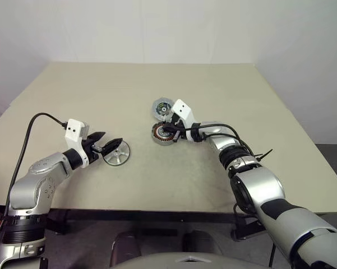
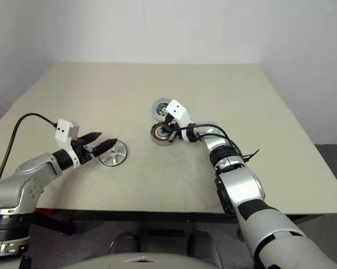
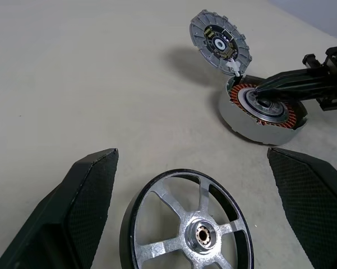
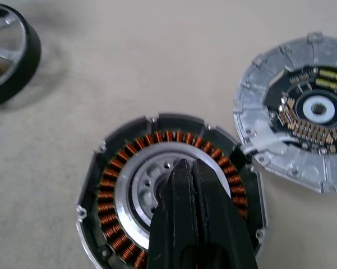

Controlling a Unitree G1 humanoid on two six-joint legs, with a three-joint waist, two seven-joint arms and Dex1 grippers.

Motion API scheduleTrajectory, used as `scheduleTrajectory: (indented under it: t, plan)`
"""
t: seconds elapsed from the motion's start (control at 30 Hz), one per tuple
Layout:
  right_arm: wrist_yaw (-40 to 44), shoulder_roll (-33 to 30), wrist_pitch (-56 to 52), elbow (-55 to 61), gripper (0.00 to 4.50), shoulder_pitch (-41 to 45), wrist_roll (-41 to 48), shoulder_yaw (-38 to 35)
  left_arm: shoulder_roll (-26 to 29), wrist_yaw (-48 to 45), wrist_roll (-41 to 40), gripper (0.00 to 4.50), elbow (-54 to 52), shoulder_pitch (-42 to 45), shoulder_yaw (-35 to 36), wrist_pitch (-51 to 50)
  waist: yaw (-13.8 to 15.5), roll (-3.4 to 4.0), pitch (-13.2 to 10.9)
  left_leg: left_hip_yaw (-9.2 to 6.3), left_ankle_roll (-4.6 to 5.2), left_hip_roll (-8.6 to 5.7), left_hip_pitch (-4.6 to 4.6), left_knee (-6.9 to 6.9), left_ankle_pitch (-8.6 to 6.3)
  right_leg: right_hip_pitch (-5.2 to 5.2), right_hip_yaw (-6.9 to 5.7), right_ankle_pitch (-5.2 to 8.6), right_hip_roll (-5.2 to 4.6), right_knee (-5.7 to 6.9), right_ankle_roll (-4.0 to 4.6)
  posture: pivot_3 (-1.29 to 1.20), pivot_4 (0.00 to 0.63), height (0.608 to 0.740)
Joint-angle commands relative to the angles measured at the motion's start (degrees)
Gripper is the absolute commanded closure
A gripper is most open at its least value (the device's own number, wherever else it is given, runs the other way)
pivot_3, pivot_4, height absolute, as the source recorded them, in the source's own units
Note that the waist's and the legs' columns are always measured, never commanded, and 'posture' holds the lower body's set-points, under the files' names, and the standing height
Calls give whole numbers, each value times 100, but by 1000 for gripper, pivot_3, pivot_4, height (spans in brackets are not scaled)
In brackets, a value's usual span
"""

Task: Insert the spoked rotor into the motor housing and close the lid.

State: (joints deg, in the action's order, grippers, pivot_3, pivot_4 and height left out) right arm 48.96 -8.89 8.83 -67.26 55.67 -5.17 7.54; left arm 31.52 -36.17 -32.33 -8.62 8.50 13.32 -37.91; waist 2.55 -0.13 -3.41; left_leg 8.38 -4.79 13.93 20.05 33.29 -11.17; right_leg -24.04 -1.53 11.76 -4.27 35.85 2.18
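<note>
On the beige tabletop (image 1: 89, 95), the left gripper (image 1: 107, 143) hovers with its black fingers spread wide, one on each side of the black-rimmed silver spoked rotor (image 1: 116, 153), which lies flat at the near left. To the right, near the table's middle, sits the round motor housing with copper-red windings (image 1: 164, 134) — the right gripper (image 4: 197, 208), fingers pressed together, rests its tips in the housing's silver centre. The round silver lid (image 1: 162, 107) lies open just beyond, still joined to the housing.

Left hand (image 1: 107, 145) low and level, fingers spread wide, right hand (image 4: 197, 185) reaching forward, fingers pressed together
</note>
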Motion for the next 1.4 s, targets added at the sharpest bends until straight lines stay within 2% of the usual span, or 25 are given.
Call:
scheduleTrajectory:
  t: [0.03,0.2,0.47,0.63,0.9,1.4]
  plan:
    - [-110,6,28,3,4466,103,-113,60,44,2,16,0,-76,46,88,108,0,0,0,0,0,0,0,0,0,0,0,0,0,0,0,0,0,740]
    - [-193,57,51,-58,4466,-50,-225,152,52,12,22,0,-84,40,98,109,-1,-1,1,0,0,0,-2,0,0,6,1,0,0,3,0,0,0,740]
    - [-139,91,86,57,4466,75,46,-99,41,30,24,0,-62,30,111,106,-2,0,0,0,-1,0,-4,1,1,12,2,0,0,6,0,0,0,740]
    - [25,126,218,254,4466,121,249,-250,-207,390,-137,0,59,125,393,40,-2,0,0,0,0,0,-2,1,0,5,1,0,0,2,0,0,0,740]
    - [164,116,283,560,4466,62,367,-292,-402,1181,-677,0,450,244,1193,-785,-3,0,0,0,0,0,-2,1,0,2,0,-1,0,1,1,0,0,740]
    - [124,59,372,652,4466,69,383,-282,-851,1478,-1242,0,481,82,954,-2250,6,-1,1,0,1,-1,-2,1,0,3,-1,0,-1,0,1,0,0,740]
